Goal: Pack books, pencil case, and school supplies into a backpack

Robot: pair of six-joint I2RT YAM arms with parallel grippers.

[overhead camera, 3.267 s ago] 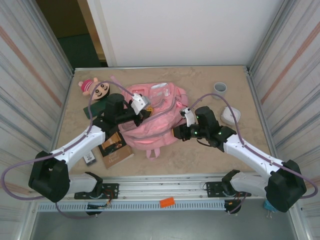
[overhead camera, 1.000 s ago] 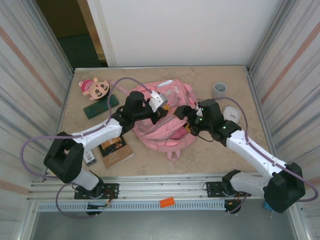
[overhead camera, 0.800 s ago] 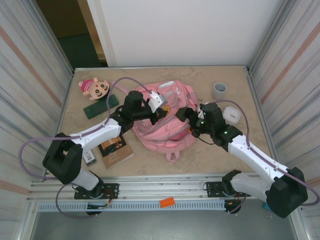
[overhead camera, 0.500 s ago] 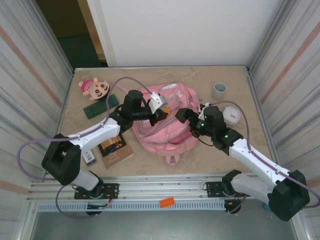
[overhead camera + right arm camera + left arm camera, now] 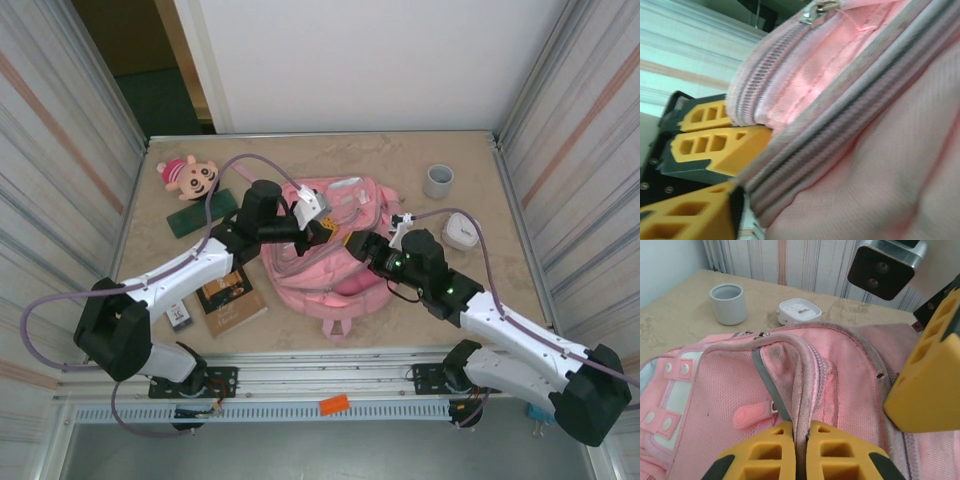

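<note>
backpack (image 5: pixel 335 275): centre of tabletop (image 5: pixel 400 160) | left hand (image 5: pixel 801 440): clenched on its zip rim, likely holding the opening taut for unzipping | right hand (image 5: pixel 360 243): at same rim, grip cannot be told | book (image 5: pixel 232 297), pencil case (image 5: pixel 200 213): lower and upper left, on tabletop, unpacked

The light over the table (image 5: pixel 400 160) was bright and even, and it came from above, so the shadows under my arms (image 5: pixel 190 265) were soft and short. The white wall (image 5: pixel 380 60) gave no glare; the doorway (image 5: pixel 150 70) at the far left was dark. At the borders of the top view the side walls (image 5: pixel 60 150) leaned outward. From my left wrist the backpack (image 5: pixel 740 385) was sharp, my left fingers (image 5: pixel 770 455) slightly soft. From my right wrist the pink cloth was very close, blurred and tilted.
</note>
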